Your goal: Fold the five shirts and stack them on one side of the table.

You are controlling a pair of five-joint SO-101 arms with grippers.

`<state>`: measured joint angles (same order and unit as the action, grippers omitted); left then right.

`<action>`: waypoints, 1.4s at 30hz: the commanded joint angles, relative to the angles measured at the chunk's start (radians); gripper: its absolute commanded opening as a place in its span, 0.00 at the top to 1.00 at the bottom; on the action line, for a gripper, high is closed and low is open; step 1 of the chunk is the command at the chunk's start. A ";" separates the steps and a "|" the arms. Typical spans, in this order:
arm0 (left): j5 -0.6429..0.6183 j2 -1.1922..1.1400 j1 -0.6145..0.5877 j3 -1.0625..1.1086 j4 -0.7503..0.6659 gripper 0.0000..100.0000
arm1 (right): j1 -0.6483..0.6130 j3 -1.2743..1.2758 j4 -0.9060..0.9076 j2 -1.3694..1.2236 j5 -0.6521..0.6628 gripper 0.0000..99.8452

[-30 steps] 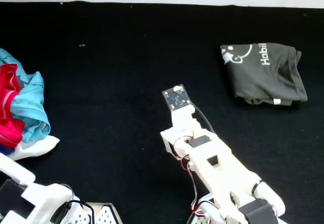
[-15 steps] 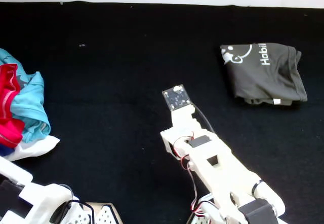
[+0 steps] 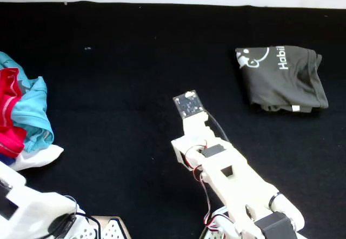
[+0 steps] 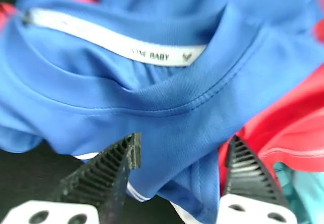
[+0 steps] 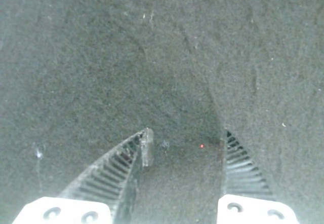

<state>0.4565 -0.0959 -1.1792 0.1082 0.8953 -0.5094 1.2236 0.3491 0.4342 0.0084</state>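
The left pincer (image 4: 185, 143) hangs wide open close above a crumpled blue shirt (image 4: 152, 92), gripping nothing, with a red shirt (image 4: 288, 122) beside it. The heap of unfolded shirts (image 3: 27, 114) sits at the left edge of the worktop (image 3: 119, 60). One folded black shirt (image 3: 284, 77) lies at the far right. The right pincer (image 5: 186, 138) gapes empty over bare black surface near the middle.

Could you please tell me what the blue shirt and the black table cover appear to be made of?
The blue shirt looks like a smooth, fine-knit synthetic jersey, probably polyester, with a slight sheen: soft folds, stitched collar, white neck tape. The table cover seems matte black felt: a fuzzy surface holding lint specks.
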 commanded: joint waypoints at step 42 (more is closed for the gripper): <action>-0.075 0.550 0.880 -0.641 0.574 0.99 | -0.008 -0.016 -0.058 -0.002 -0.008 0.79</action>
<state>0.3905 0.3844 -0.3966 -0.4964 1.4676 -0.5109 1.2236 0.3092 0.4342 0.0084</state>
